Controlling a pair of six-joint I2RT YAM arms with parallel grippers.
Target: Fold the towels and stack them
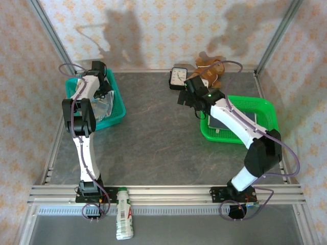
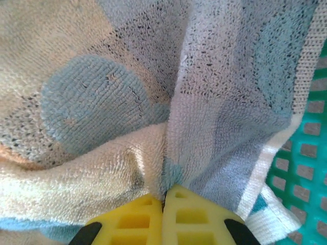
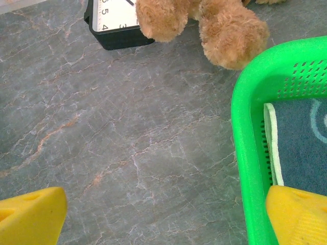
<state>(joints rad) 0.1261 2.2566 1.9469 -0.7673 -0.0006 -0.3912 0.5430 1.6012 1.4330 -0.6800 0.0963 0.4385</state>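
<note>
Left gripper (image 2: 164, 198) is down in the teal basket (image 2: 306, 153), fingers pressed together on a pinched ridge of the cream-and-blue towel (image 2: 102, 102). Cloth lies straight ahead of the tips, bunched, no clear long axis. Left arm is nearer it. Right gripper (image 3: 163, 219) is spread over the table (image 3: 127, 143), just beside the green basket (image 3: 245, 127). Its wrist view adds a navy towel (image 3: 301, 143) lying flat inside; overhead, the baskets sit well apart.
</note>
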